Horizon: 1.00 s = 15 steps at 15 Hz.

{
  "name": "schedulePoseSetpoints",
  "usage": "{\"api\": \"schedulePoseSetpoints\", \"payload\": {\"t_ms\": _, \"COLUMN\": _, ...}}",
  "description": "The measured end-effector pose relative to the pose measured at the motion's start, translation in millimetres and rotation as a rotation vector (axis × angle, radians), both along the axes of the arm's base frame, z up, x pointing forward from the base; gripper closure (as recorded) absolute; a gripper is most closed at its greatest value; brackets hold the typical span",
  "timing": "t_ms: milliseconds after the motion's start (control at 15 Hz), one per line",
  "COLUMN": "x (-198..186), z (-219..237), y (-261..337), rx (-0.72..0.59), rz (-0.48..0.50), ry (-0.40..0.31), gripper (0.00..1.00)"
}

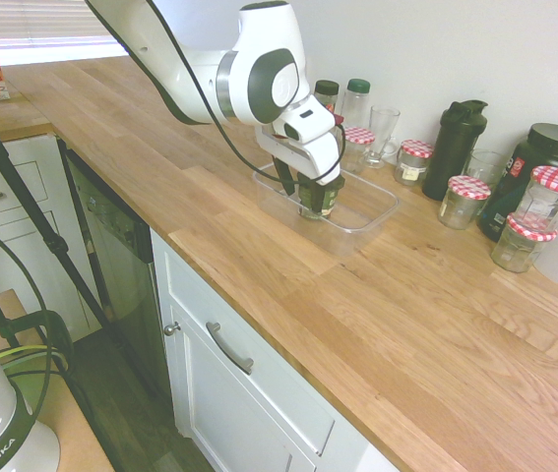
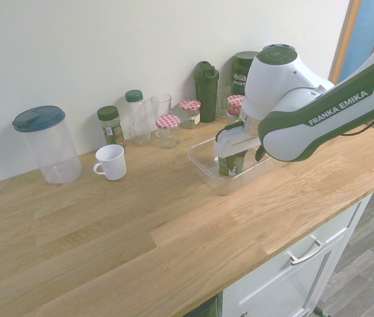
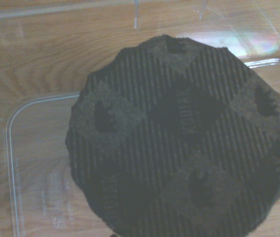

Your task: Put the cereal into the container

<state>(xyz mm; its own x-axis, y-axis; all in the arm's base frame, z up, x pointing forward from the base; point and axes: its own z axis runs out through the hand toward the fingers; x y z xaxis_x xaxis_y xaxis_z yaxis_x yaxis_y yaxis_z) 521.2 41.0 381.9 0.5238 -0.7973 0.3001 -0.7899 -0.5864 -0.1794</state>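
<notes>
Cereal (image 1: 319, 200), a squat, round dark-green cup, stands upright within the container (image 1: 369, 218), a shallow tub of clear, smooth plastic with rounded corners and a thin rim. Its broad lid has a crinkled edge and a pattern of dark diamonds, fine stripes and "KODIAK" lettering; pale marks dot the side. The gripper (image 1: 306, 183) is around the cup, though whether it grasps it I cannot tell. Beneath lies the worktop (image 1: 259, 265) of banded wood.

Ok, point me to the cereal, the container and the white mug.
cereal (image 3: 179, 133): wrist view, on its patterned lid
container (image 1: 389, 212): first exterior view, on its rim
white mug (image 2: 112, 163): second exterior view, on its body
</notes>
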Motion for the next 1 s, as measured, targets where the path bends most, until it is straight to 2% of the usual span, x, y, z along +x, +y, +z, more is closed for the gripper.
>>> {"api": "schedulePoseSetpoints", "payload": {"t_ms": 267, "x": -24, "z": 39, "y": -1, "rx": 0.022, "rz": 0.019, "ry": 0.01, "gripper": 0.0}}
{"api": "schedulePoseSetpoints", "payload": {"t_ms": 533, "x": -64, "z": 71, "y": -19, "rx": 0.028, "rz": 0.016, "ry": 0.069, "gripper": 0.0}}
{"api": "schedulePoseSetpoints", "payload": {"t_ms": 1000, "x": -79, "z": 68, "y": -96, "rx": 0.051, "rz": 0.005, "ry": 0.163, "gripper": 0.0}}
